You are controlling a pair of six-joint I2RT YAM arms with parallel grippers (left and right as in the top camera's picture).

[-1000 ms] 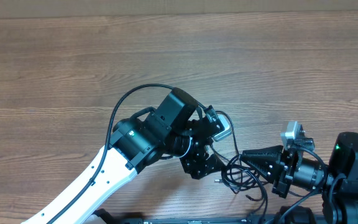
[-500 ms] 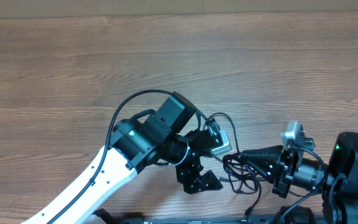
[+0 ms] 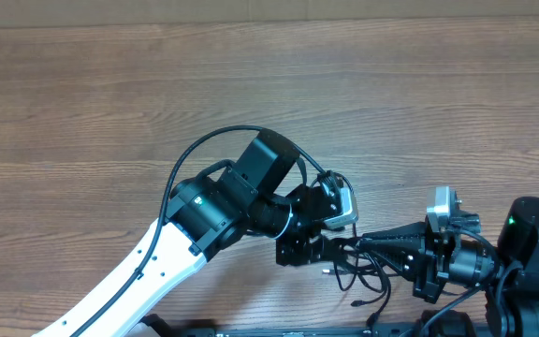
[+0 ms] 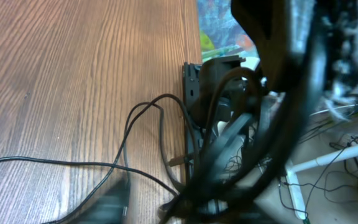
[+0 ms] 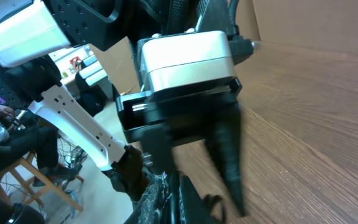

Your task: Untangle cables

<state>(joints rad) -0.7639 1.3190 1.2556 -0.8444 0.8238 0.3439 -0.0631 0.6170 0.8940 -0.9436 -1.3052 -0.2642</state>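
Across the whole overhead view stretches a wooden table [image 3: 157, 94], its grain running side to side. From the bottom edge the left arm [image 3: 157, 257] rises at a slant, white along its lower link and black at the wrist, with a thick black cable arching over it. At the lower right corner sits the right arm [image 3: 531, 243], black, reaching leftward along the near edge of the table.

The left gripper [image 3: 309, 245] points right and the right gripper [image 3: 365, 241] points left, so the two tips are near each other. The right gripper's fingers are pressed together into a closed point. Strands of cord run at that point, but whether one is pinched there I cannot tell. The left gripper's fingers are partly hidden under its wrist from above and blurred in its own camera, but they stand partly open; whether they hold anything, I cannot tell.

A silver camera box [image 3: 342, 201] rides on the left wrist; the right wrist view shows it close up [image 5: 188, 59].

The cables [image 3: 358, 273] lie in a small tangle of thin black loops between and just below the two grippers, by the table's near edge. In the left wrist view, thin cords [image 4: 127, 130] curve over the wood [image 4: 73, 62]. One small plug end [image 3: 355, 304] lies below the tangle.
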